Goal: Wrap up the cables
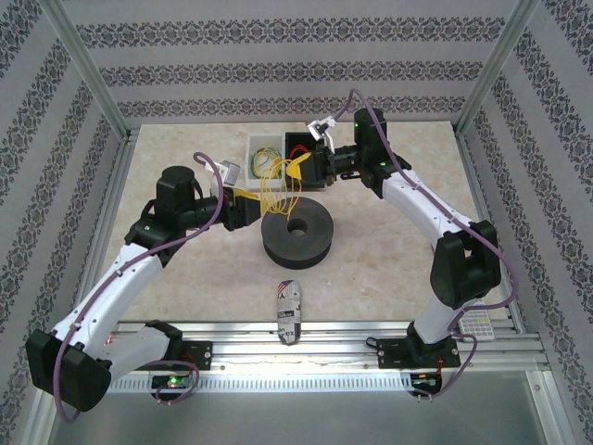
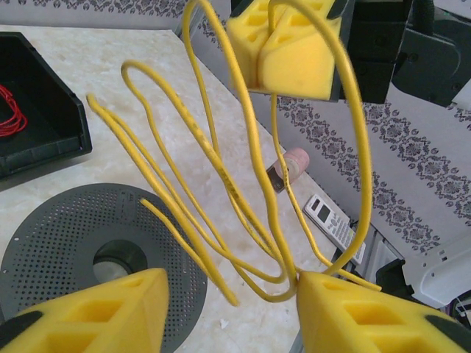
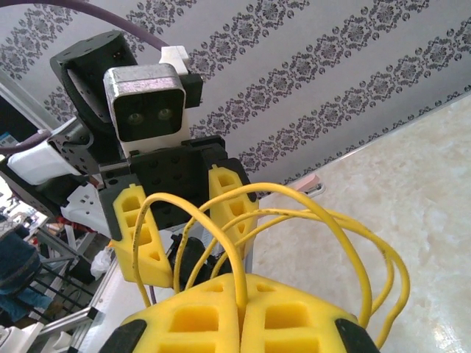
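Loops of thin yellow wire [image 2: 276, 283] hang high above the grey perforated disc [image 2: 51, 243], pinched between the right gripper's [image 3: 239, 309] pressed-together fingers. The left gripper [image 2: 228, 294] stands spread around them. Light and springy, the wire probably grips best where strands bunch.

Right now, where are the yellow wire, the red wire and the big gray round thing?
yellow wire [image 2: 365, 162]: left wrist view, on its big right-hand loop.
red wire [image 2: 9, 118]: left wrist view, on its bundled loops.
gray disc [image 1: 296, 255]: top view, on its near side wall.
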Controlling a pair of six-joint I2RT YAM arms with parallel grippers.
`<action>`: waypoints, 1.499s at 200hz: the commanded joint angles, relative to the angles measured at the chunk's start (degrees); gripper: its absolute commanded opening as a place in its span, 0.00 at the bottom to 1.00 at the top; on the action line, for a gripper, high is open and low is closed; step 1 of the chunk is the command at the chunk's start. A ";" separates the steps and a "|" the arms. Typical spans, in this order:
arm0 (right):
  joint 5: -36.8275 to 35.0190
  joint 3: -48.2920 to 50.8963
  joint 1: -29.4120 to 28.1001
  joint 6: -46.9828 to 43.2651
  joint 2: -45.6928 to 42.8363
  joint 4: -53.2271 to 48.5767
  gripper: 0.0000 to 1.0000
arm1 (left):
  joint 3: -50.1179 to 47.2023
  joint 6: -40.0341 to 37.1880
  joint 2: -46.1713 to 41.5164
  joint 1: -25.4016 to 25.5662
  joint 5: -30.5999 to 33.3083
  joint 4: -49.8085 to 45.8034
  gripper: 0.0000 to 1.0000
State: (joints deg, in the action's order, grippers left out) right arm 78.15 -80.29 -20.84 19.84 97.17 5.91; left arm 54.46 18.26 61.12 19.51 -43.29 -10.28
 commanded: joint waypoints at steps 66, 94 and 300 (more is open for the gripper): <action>3.26 -1.82 -0.35 0.91 -0.13 2.54 0.00 | -1.39 -1.10 -1.30 -0.16 -1.34 1.65 0.39; 3.41 -1.97 -0.26 0.99 -0.27 2.56 0.00 | -1.63 -1.63 -2.46 -0.40 -1.08 0.53 0.40; 3.41 -3.84 -2.22 1.34 0.65 2.15 0.00 | -5.06 3.45 -1.97 -2.59 -5.89 11.60 0.46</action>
State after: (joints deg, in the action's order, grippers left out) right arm 79.81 -82.15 -22.04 21.12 97.19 6.31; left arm 49.98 21.08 59.42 17.50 -48.01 -2.15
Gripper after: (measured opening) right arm 0.063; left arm 0.463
